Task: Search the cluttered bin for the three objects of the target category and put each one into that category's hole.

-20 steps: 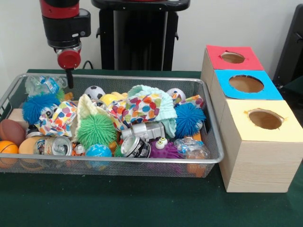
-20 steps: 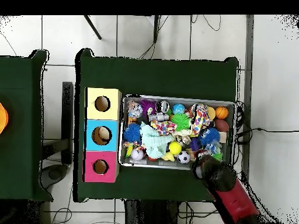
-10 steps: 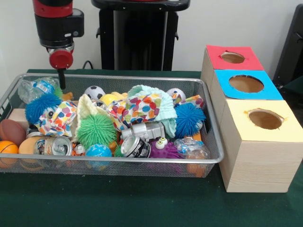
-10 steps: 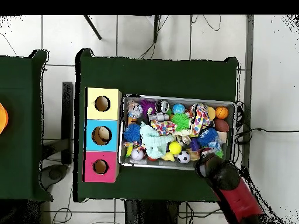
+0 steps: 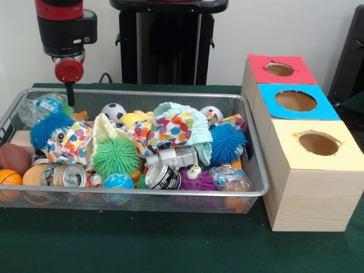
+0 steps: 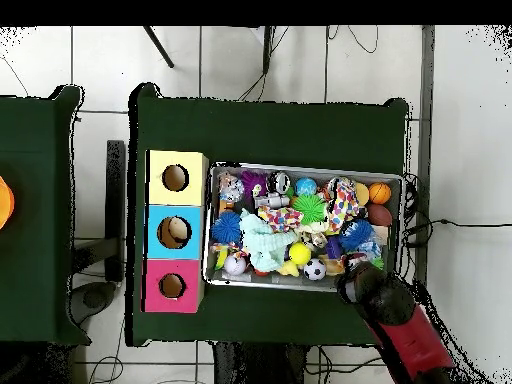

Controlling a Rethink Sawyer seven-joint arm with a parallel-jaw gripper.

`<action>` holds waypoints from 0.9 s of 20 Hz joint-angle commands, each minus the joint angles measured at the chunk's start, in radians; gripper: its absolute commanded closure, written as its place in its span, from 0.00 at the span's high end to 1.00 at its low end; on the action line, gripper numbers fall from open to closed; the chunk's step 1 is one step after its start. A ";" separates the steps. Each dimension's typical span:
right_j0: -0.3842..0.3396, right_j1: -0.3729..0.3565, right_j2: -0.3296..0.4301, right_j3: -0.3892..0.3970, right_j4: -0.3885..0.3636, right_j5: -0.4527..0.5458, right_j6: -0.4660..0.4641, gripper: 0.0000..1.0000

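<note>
The silver wire-mesh bin (image 5: 142, 193) stands on the green table, full of clutter; it also shows in the overhead view (image 6: 300, 166). My gripper (image 5: 70, 100) hangs from the red and black arm (image 5: 66, 28) over the bin's far left corner. It looks shut on the end of a crumpled clear plastic bottle (image 5: 40, 106), which lies along the far rim. In the overhead view the arm (image 6: 388, 315) covers the gripper at the bin's lower right corner. Three wooden boxes with holes stand beside the bin: red top (image 5: 261, 62), blue top (image 5: 327, 111), yellow top (image 5: 284, 136).
The bin holds crushed cans (image 5: 65, 175) (image 5: 163, 175), spiky balls in green (image 5: 115, 156) and blue (image 5: 226, 142) (image 5: 48, 128), a soccer ball (image 5: 114, 111), a brown football (image 5: 12, 158), an orange ball (image 5: 8, 177), and spotted and mint cloths (image 5: 170, 128). The robot's black pedestal (image 5: 165, 45) stands behind.
The arm has moved left and slightly up along the bin's far rim. The plastic bottle has shifted left with it. The rest of the clutter has not moved.
</note>
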 commanded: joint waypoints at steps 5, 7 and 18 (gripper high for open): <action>0.132 -0.023 -0.102 -0.196 -0.076 0.163 0.039 0.00; 0.117 -0.022 -0.081 -0.200 -0.098 0.161 0.017 0.00; 0.083 -0.013 -0.032 -0.182 -0.123 0.176 0.040 0.00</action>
